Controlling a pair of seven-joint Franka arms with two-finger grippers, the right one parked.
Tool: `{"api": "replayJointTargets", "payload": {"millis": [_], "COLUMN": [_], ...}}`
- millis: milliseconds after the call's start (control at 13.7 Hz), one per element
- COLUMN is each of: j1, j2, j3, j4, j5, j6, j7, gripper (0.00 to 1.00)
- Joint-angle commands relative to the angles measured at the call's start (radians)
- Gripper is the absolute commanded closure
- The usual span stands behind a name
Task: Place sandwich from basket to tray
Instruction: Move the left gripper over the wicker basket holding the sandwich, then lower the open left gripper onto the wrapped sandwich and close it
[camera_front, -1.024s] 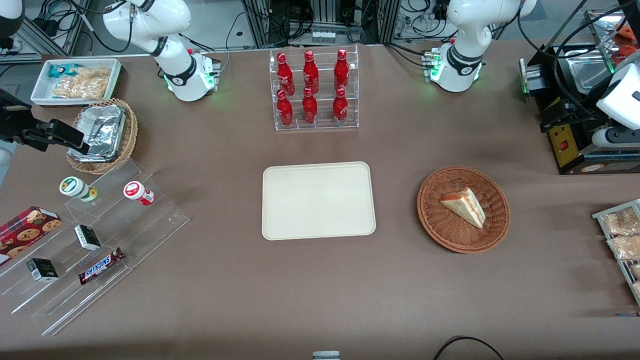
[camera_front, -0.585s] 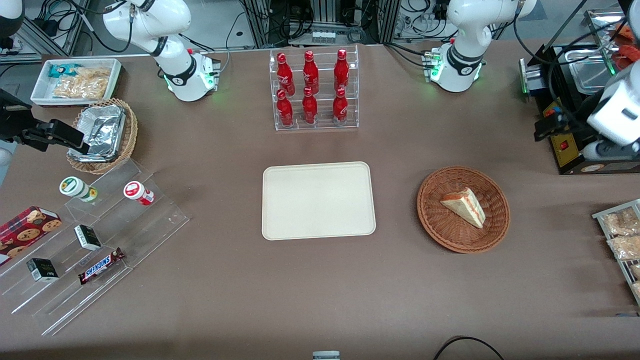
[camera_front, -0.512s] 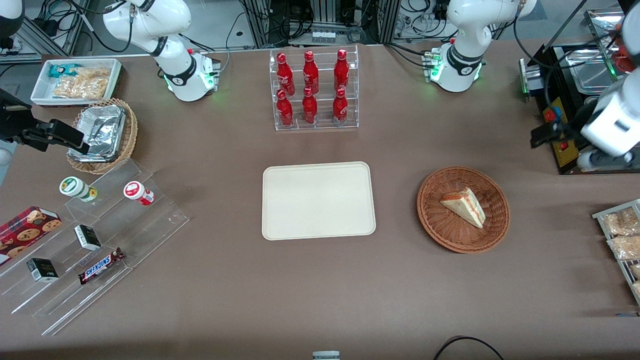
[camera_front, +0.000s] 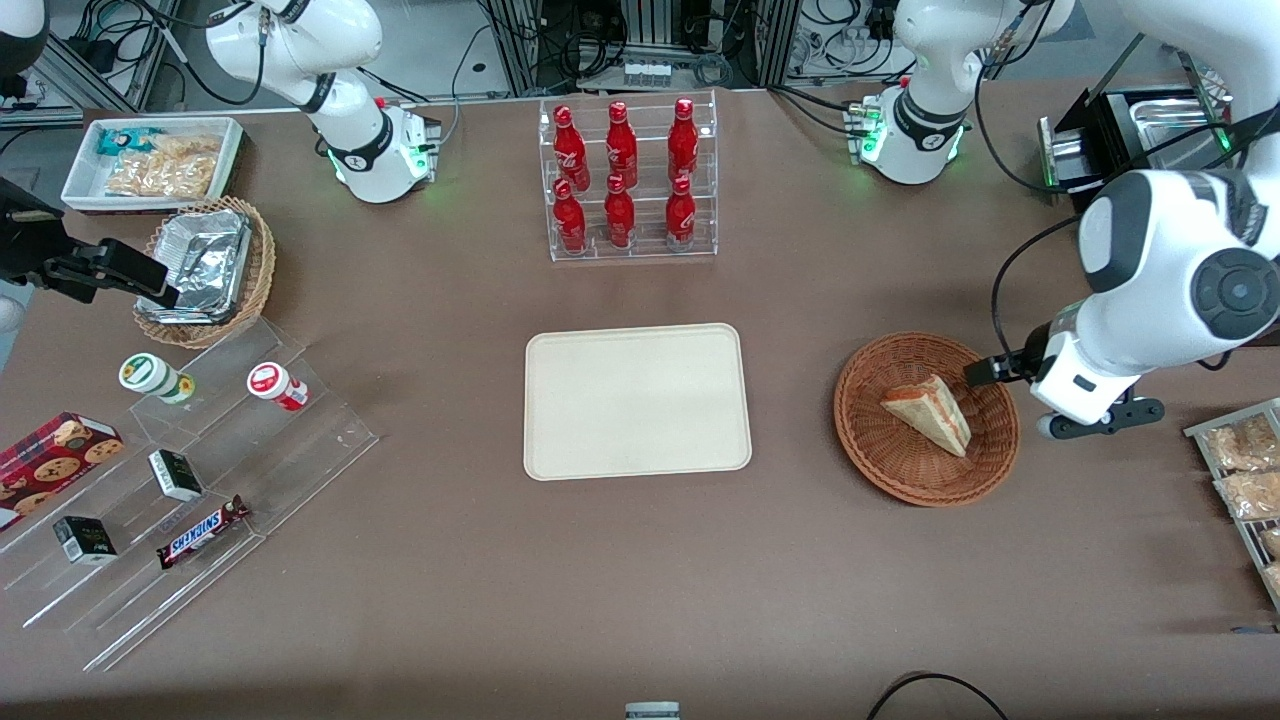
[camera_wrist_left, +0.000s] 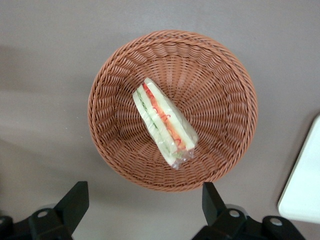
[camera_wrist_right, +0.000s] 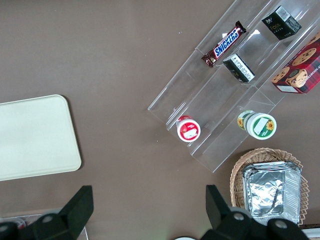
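Observation:
The sandwich (camera_front: 932, 412), a white triangular wedge with red and green filling in clear wrap, lies in the round reddish-brown wicker basket (camera_front: 870, 440). The left wrist view shows the sandwich (camera_wrist_left: 164, 121) in the middle of the basket (camera_wrist_left: 220, 100). The cream tray (camera_front: 636, 401) lies flat and empty at the table's middle, beside the basket. My left gripper (camera_front: 1010, 380) hangs above the basket's rim on the working arm's side. It is open and empty; in the left wrist view (camera_wrist_left: 142, 205) its fingers (camera_wrist_left: 75, 200) stand wide apart over bare table just outside the rim.
A clear rack of red bottles (camera_front: 625, 180) stands farther from the camera than the tray. A black machine (camera_front: 1110, 150) and a rack of snack packets (camera_front: 1240, 480) sit at the working arm's end. A tan basket of foil containers (camera_front: 205, 270) and clear stepped shelves (camera_front: 180, 480) sit at the parked arm's end.
My left arm has swung in from the working arm's end of the table and come down beside the basket. The sandwich, basket and tray have not moved.

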Motion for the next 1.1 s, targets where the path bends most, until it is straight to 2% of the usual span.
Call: {"api": "replayJointTargets", "payload": {"millis": [0,293,732,1024], "j1": [-0.002,-0.005,-0.004,-0.004], "j2": [-0.027,-0.014,-0.014,0.025], "j3": [-0.002,-0.03,-0.047,-0.047], "j4": [-0.094,-0.174,-0.286,-0.297], "j5": [0.007,0.005,0.008,0.008], "j6": [0.112,0.256,0.388,0.454], "j7": [-0.231,-0.682,-0.829,-0.892], "gripper": [0.0,0.0,0.0,0.0]}}
